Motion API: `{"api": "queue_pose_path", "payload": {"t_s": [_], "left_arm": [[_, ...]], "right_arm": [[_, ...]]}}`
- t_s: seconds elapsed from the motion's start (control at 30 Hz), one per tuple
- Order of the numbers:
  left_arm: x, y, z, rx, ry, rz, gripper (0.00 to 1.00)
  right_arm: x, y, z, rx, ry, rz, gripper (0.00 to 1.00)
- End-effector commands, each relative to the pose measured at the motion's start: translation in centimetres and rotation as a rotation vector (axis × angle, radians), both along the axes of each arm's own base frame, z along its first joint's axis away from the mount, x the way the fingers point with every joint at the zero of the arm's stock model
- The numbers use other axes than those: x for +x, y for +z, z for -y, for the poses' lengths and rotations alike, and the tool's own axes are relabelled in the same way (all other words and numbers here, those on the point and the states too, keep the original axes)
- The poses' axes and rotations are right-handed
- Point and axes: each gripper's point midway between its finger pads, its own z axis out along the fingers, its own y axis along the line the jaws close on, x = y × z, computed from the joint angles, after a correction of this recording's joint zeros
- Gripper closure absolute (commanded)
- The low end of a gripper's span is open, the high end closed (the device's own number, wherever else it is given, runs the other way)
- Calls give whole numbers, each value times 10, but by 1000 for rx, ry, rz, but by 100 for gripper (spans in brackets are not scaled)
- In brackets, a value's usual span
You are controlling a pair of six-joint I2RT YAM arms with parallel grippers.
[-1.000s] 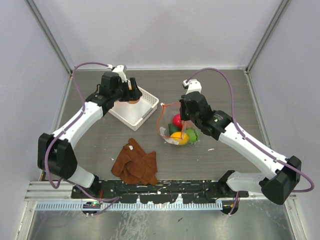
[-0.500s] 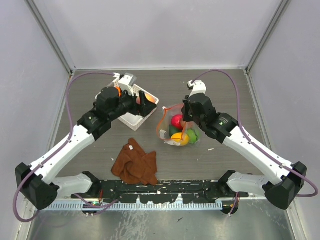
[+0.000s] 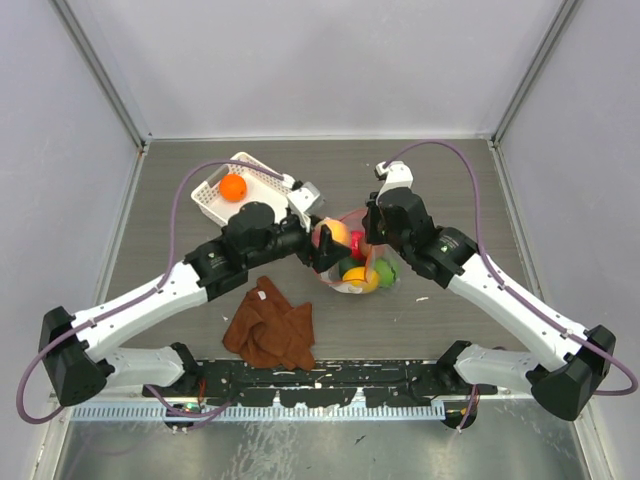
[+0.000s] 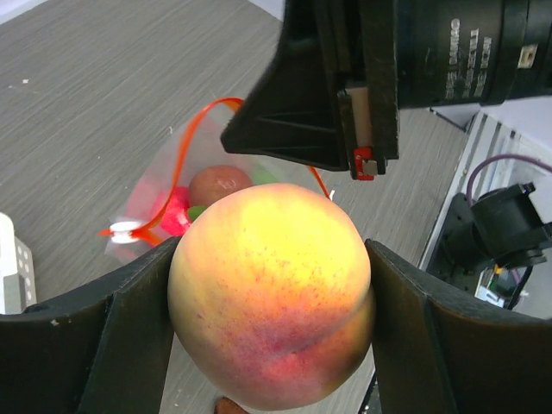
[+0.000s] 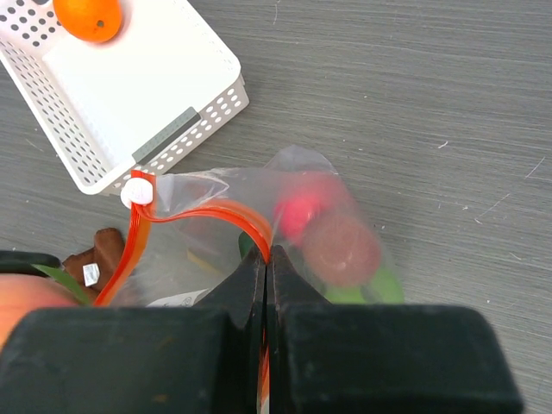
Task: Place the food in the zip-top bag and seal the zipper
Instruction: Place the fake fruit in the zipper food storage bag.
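One peach-pink fruit (image 4: 272, 293) gripped btwn L jaws, held at mouth of zip-top bag (image 5: 198, 250) on surface (image 3: 450, 180). R jaws clamped tight on zipper (image 5: 216, 210). Red fruit (image 5: 302, 211), yellow fruit (image 3: 358, 278), green fruit (image 3: 385, 269) inside bag; orange fruit (image 3: 233, 187) alone in white basket (image 5: 155, 78), well apart.

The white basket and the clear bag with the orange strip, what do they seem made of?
White lattice basket: probably rigid matte plastic, judging by its moulded perforated walls. Clear zip-top bag: thin glossy plastic film, see-through and wrinkled; red fruit shows through.
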Motion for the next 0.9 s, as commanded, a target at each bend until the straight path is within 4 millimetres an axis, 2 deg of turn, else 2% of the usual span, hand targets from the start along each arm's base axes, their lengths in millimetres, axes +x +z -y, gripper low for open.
{"api": "queue_pose_path", "payload": {"t_s": [0.0,0.13,0.23,0.4,0.63,0.87], "left_arm": [[3,17,20,-20,-26,121,54],[13,-2,34,28,-6,103,52],[19,-7,40,36,13,98,48],[27,-13,44,46,38,80,35],[28,-16,46,52,50,69,7],[27,-12,42,51,66,47,1]], "right_arm": [[-1,23,0,67,-5,58,100],[-2,25,0,70,0,62,99],[-2,25,0,69,2,62,100],[-1,25,-1,68,7,62,100],[0,23,-2,66,8,61,100],[0,21,-3,67,12,58,100]]}}
